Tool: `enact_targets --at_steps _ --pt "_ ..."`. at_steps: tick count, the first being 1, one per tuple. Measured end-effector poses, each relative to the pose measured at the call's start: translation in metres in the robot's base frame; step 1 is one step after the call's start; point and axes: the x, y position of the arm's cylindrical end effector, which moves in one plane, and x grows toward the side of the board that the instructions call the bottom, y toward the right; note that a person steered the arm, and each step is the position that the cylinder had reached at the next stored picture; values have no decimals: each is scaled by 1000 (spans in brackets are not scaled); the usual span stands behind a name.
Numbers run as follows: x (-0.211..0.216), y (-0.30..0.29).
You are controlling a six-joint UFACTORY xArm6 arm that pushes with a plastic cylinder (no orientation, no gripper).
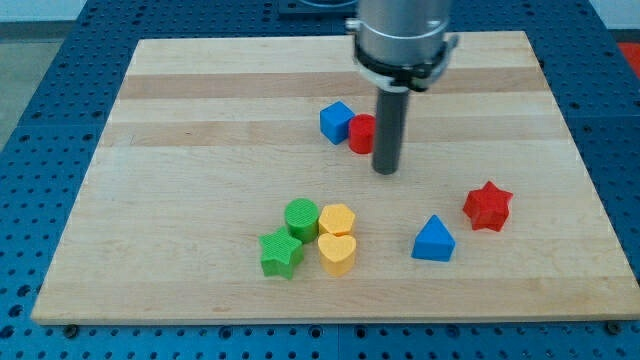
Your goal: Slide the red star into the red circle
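Camera view shows a wooden tabletop with my tip planted near its middle; the rod carries no fingers, so nothing is clenched or released. Just beside my tip on the view's left sits the red circle, partly hidden behind the rod, touching the blue cube on its own left. The red star lies well apart, toward the view's lower right of my tip. A blue triangle rests near the star's left. Toward the view's bottom cluster a green circle, green star, yellow hexagon and yellow heart.
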Motion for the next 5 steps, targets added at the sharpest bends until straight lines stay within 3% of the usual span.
enact_targets --at_steps 3,5 --pt "7 126" --pt "76 150"
